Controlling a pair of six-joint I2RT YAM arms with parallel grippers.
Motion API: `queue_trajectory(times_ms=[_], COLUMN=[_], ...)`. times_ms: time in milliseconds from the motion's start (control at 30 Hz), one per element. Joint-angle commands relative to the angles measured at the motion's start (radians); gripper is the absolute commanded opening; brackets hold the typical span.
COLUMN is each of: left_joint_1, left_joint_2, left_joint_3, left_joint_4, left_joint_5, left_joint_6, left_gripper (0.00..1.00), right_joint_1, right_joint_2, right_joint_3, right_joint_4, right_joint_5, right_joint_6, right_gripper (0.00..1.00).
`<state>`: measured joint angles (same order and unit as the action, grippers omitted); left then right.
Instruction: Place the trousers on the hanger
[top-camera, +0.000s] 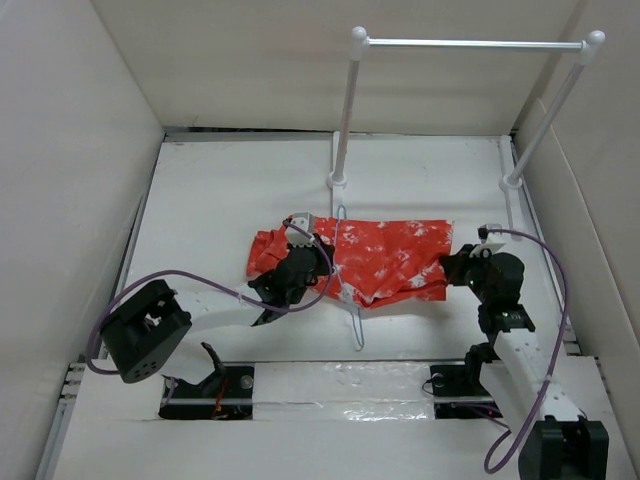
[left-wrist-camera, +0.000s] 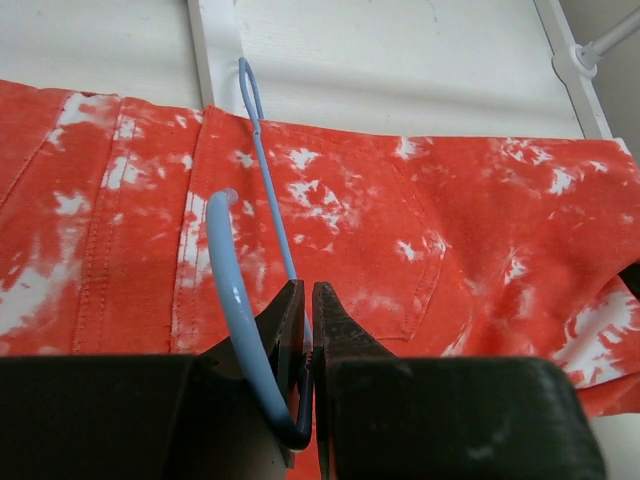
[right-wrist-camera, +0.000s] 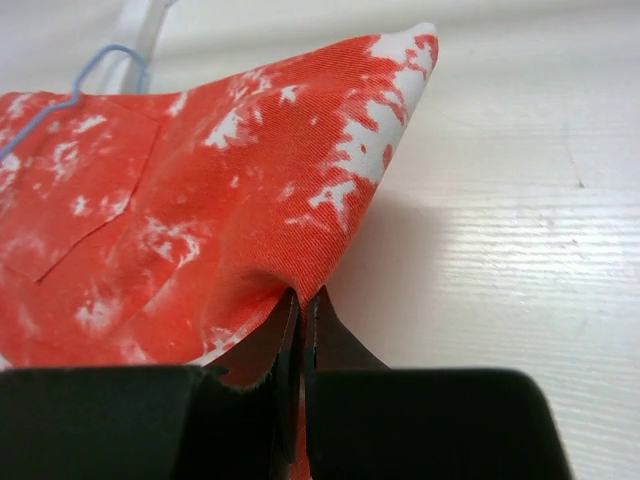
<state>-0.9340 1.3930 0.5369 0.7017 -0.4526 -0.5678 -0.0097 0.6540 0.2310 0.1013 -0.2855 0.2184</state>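
Note:
The red-orange trousers (top-camera: 385, 258) with white speckles lie folded across the middle of the table. The pale blue wire hanger (top-camera: 343, 268) lies over them, its hook (top-camera: 357, 335) at my left gripper. My left gripper (top-camera: 296, 270) sits on the trousers' left part and is shut on the hanger's wire (left-wrist-camera: 258, 150) by the hook (left-wrist-camera: 232, 290), seen in the left wrist view (left-wrist-camera: 307, 300). My right gripper (top-camera: 452, 268) is shut on the right edge of the trousers (right-wrist-camera: 250, 180), pinching the fabric between its fingertips (right-wrist-camera: 302, 305).
A white-posted rack with a metal crossbar (top-camera: 470, 43) stands at the back, its feet (top-camera: 337, 181) on the table just beyond the trousers. White walls enclose the table on left, back and right. Purple cables loop beside each arm.

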Motion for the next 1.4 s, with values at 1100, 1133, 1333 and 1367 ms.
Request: queue_trajectory(times_ms=[1100,1133,1333,1367], left_joint_1=[-0.035,-0.035,-0.058,-0.058], left_joint_2=[-0.109,-0.120,-0.206,-0.206], left_joint_3=[0.265,0.287,0.350,0.357], left_joint_4=[-0.166,-0.201,-0.275,-0.287], left_joint_5=[0.183,0.181,0.196,0.204], left_joint_6=[0.240,0.220,0.207,0.206], left_gripper=[0.00,0.00,0.00,0.00], right_joint_1=[0.002,0.034,0.246,0.329], right_joint_2=[0.151,0.129,-0.008,-0.010], right_joint_3=[0.126,0.148,0.315,0.324], right_joint_4=[-0.016,-0.046,-0.173,-0.164], right_joint_5=[-0.040,-0.031,0.043,0.045], right_joint_6=[-0.079,-0.097,-0.059,-0.038], right_gripper=[0.51,0.63,0.84,0.83])
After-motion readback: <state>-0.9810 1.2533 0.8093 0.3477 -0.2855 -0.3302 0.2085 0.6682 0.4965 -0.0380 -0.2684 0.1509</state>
